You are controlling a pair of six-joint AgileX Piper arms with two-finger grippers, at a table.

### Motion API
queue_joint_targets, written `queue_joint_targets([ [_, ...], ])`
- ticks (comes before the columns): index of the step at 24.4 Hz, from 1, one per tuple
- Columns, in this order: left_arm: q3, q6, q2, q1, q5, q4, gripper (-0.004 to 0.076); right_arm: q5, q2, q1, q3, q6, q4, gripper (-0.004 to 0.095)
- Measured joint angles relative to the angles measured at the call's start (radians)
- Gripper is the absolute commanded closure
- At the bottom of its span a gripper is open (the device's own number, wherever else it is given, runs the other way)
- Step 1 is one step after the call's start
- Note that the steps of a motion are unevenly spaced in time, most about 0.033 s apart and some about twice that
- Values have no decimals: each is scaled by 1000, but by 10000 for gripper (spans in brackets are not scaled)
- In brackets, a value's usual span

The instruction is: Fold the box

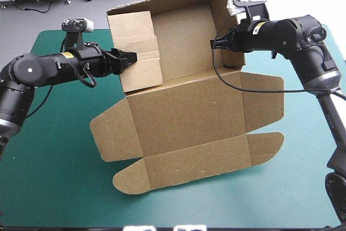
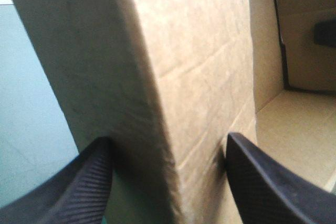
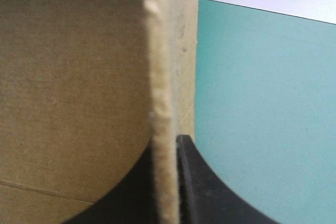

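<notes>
The brown box (image 1: pixel 189 112) is held up above the table with its back wall and both side walls raised. Its lid panel and rounded flaps point toward the front edge. My left gripper (image 1: pixel 132 58) is at the box's left side wall, which is folded inward. In the left wrist view this gripper (image 2: pixel 169 137) stands open, its black fingers (image 2: pixel 94 182) straddling the folded wall (image 2: pixel 199 51). My right gripper (image 1: pixel 216 44) is at the right side wall. In the right wrist view it (image 3: pixel 168 139) is shut on that wall's thin edge (image 3: pixel 160 77).
The teal-green cover (image 1: pixel 54 177) shows to the left, right and front of the box. The box's back wall stands close to the table's far edge (image 1: pixel 70 32). Its flat right flap (image 1: pixel 265 101) ends short of the right arm.
</notes>
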Motion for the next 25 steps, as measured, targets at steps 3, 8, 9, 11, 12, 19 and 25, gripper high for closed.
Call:
queue_joint_targets([
  [3,-1,-32,0,-8,-32,39,300,-24,0,27,0,33,-34,931],
  [8,-1,-87,13,-46,-74,136,301,-38,2,86,1,102,-136,931],
  [9,-1,-95,17,-57,-87,152,301,-37,2,100,1,121,-166,931],
  [11,-1,-127,30,-82,-114,205,301,-37,2,124,1,155,-222,931],
  [12,-1,-150,37,-92,-123,239,301,-37,2,132,1,168,-242,931],
  [19,-1,-435,65,-171,-173,548,428,-56,3,177,8,239,-262,932],
  [25,-17,-493,65,-173,-223,622,731,-82,3,176,8,221,-217,932],
])
